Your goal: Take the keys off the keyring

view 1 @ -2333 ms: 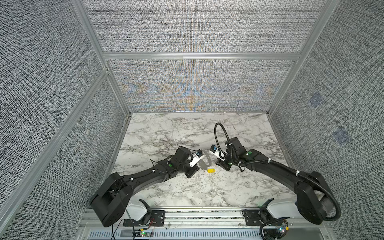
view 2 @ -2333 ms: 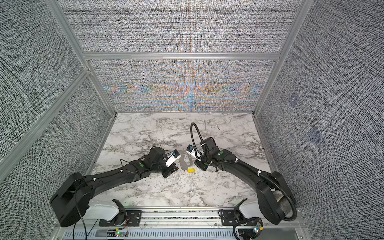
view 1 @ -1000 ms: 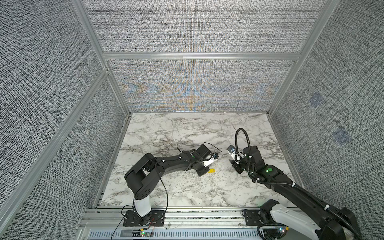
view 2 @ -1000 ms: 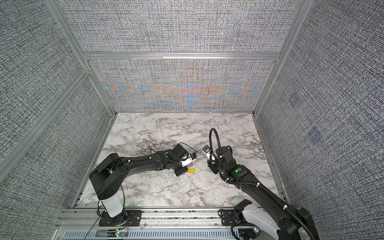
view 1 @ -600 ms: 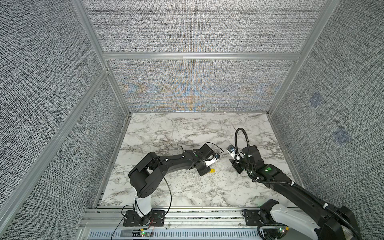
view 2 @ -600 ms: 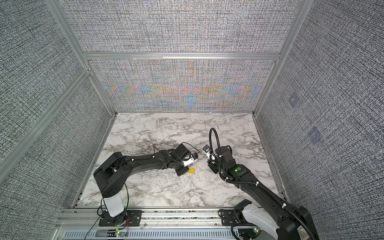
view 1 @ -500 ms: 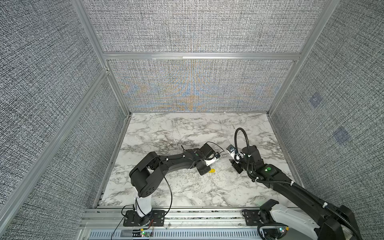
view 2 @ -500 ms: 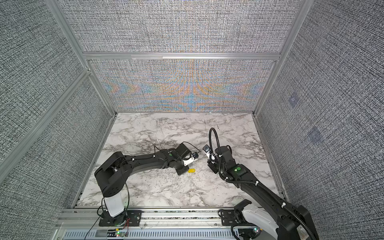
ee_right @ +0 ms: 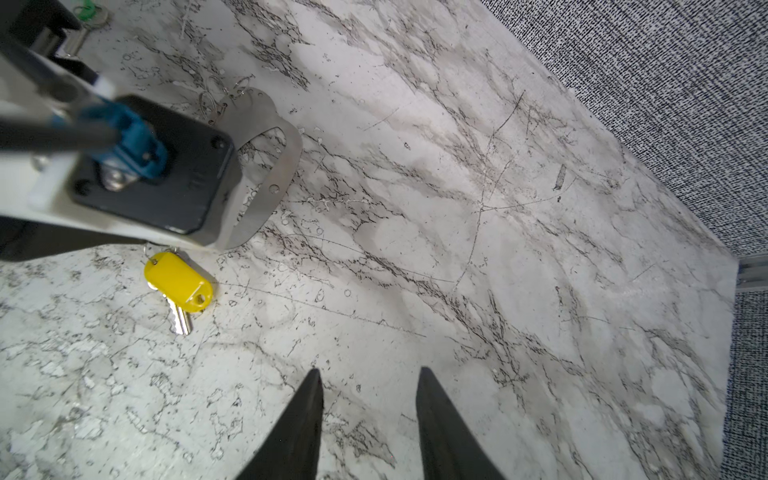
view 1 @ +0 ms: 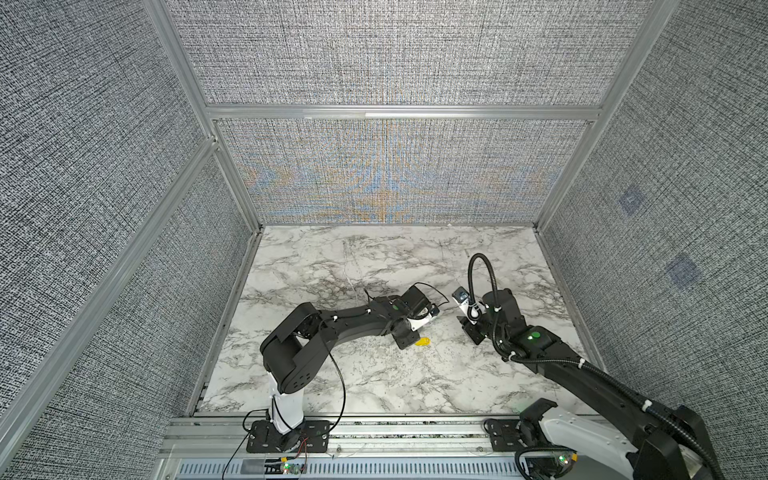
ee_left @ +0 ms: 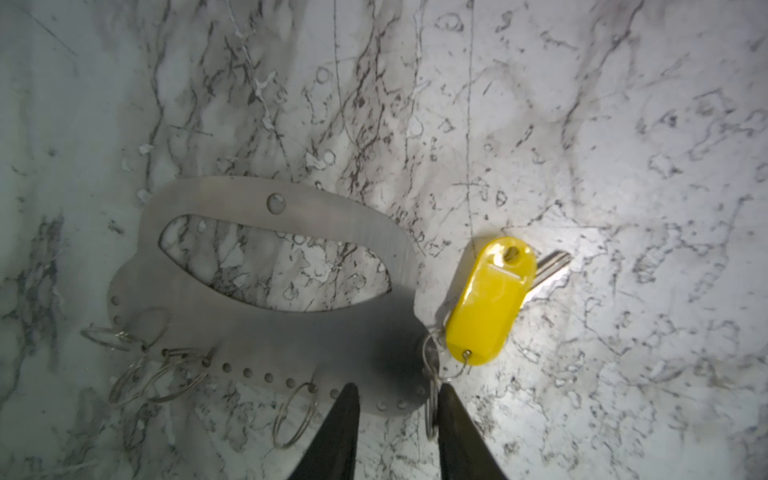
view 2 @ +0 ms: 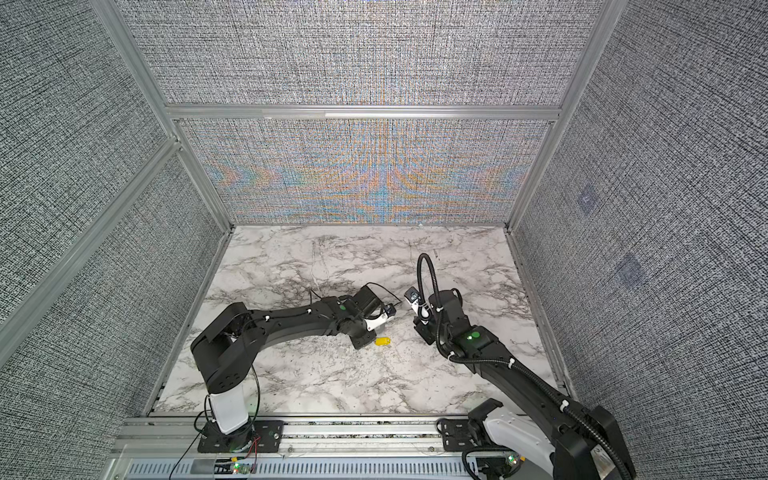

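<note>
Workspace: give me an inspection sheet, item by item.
Surface: marble table, scratched.
Job's things: keyring flat on table; yellow-tagged key beside its corner, seemingly still ringed on; green-tagged key only partly in view.
Clutter: nothing seen.
Grippers: left gripper open, straddling keyring's corner; right gripper open over bare marble.
Cables: black hose arches above right gripper; thin wire loops at the table's front edge.
Surroundings: grey fabric walls, aluminium frame.

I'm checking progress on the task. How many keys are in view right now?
2. The yellow-tagged key lies beside one end of the keyring. The green-tagged key lies apart from it, only partly visible in the right wrist view.
</note>
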